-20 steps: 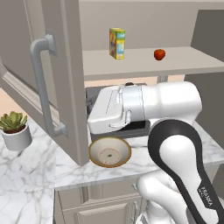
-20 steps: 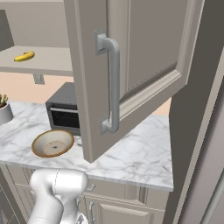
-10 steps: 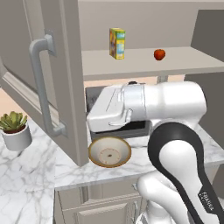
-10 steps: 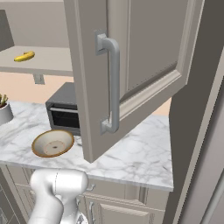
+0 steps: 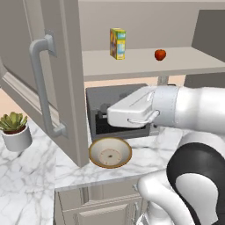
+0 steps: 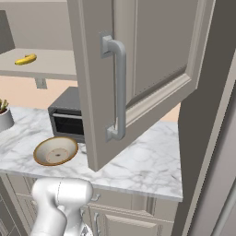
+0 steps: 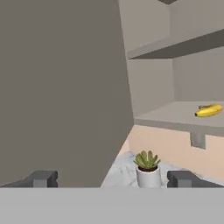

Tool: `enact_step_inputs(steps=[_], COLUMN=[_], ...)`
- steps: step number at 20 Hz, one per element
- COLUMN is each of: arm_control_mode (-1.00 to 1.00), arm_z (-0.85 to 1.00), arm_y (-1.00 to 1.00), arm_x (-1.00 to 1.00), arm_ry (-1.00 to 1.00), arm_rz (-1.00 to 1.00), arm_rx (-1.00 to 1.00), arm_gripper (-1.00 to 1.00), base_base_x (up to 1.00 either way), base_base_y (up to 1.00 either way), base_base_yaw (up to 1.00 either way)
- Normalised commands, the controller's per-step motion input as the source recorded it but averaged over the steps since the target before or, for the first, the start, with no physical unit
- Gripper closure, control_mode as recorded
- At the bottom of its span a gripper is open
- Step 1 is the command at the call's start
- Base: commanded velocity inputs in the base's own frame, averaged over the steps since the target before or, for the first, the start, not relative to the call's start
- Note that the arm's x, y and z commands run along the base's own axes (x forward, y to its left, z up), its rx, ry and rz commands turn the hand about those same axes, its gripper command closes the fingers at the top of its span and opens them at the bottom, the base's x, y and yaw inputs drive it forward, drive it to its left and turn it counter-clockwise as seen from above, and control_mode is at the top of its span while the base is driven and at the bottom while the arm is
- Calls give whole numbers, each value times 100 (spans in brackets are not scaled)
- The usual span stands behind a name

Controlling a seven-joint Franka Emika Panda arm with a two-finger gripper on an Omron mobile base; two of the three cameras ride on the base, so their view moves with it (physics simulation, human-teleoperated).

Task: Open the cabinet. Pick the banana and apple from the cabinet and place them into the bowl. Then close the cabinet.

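Observation:
The cabinet stands open, its left door (image 5: 48, 83) and right door (image 6: 138, 69) both swung out towards me. On the lower shelf (image 5: 145, 63) rests the red apple (image 5: 160, 54), right of a yellow carton (image 5: 117, 43). The banana (image 6: 25, 59) lies at the shelf's left end, also in the hand view (image 7: 209, 110). Below, the cream bowl (image 5: 110, 152) sits on the counter with nothing in it. My gripper (image 7: 113, 179) is open and holds nothing; its hand (image 5: 132, 112) hovers to the left of the bowl, beside the left door's inner face (image 7: 61, 87).
A dark toaster oven (image 6: 69, 115) stands on the marble counter (image 6: 143, 161) behind the bowl. A potted succulent (image 5: 16, 129) sits to the left. The open right door juts over the counter, its bar handle (image 6: 117, 87) facing me.
My hand has drawn back a little to the right, away from the left door. Doors, fruit and bowl have not moved.

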Motion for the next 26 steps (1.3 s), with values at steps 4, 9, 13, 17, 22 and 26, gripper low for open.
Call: enact_step_inputs(steps=[4, 9, 13, 17, 22, 26], arm_control_mode=[-100, -100, -100, -100, -100, -100], arm_z=[4, 10, 2, 1, 0, 0], arm_y=[-100, -84, -33, -5, 0, 13], arm_x=[-4, 27, 67, 72, 49, 50], arm_ry=[6, 17, 16, 10, 0, 0], arm_rz=[-10, -20, -20, -3, -1, -6], arm_rx=[1, 0, 0, 0, -1, -2], arm_gripper=[-100, -100, -100, -100, -100, -100], base_base_x=[0, 0, 0, 0, 0, 0], base_base_y=[0, 0, 0, 0, 0, 0], base_base_yaw=[0, 0, 0, 0, 0, 0])
